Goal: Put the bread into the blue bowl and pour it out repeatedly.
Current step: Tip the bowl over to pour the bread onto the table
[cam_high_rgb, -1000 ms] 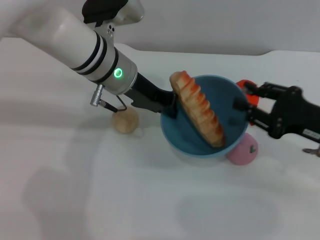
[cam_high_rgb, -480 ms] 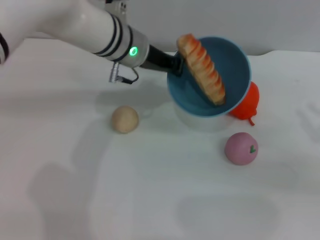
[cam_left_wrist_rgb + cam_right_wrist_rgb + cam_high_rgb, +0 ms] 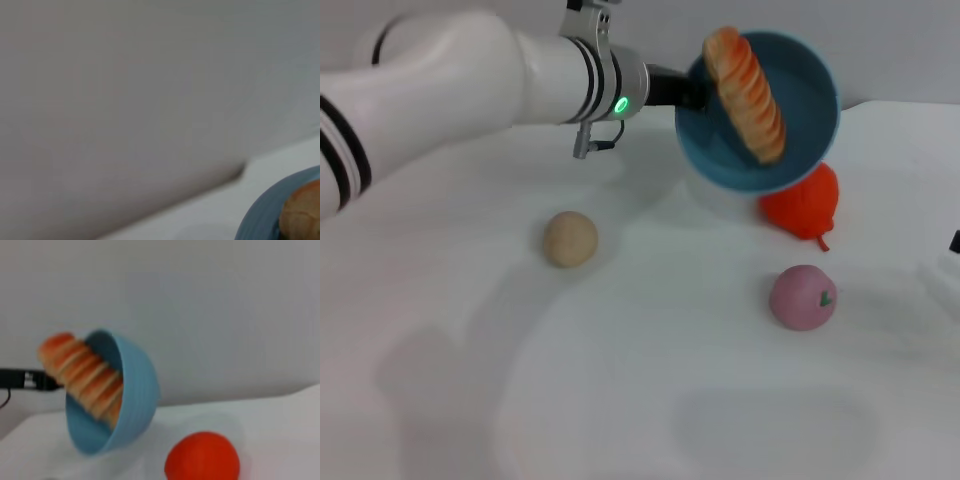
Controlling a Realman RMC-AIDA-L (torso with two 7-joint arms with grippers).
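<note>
My left gripper (image 3: 693, 94) is shut on the left rim of the blue bowl (image 3: 810, 110) and holds it in the air near the back of the table, tipped steeply so its opening faces the head camera. The bread (image 3: 750, 95) lies slantwise inside the bowl, one end sticking out over the upper rim. The right wrist view shows the tilted bowl (image 3: 137, 390) from the side with the bread (image 3: 82, 377) in it. The left wrist view shows only a piece of the bowl's rim (image 3: 265, 220) and an end of the bread (image 3: 302, 212). My right gripper is out of view.
A beige ball (image 3: 569, 239) lies on the white table at the left. A pink ball (image 3: 802, 297) lies at the front right. An orange-red toy fruit (image 3: 803, 205) sits just below the raised bowl; it also shows in the right wrist view (image 3: 202, 460). A grey wall stands behind.
My left arm has lifted the bowl with the bread up and toward the back right and tilted it more. The right arm has withdrawn to the right, uncovering the orange-red fruit.
</note>
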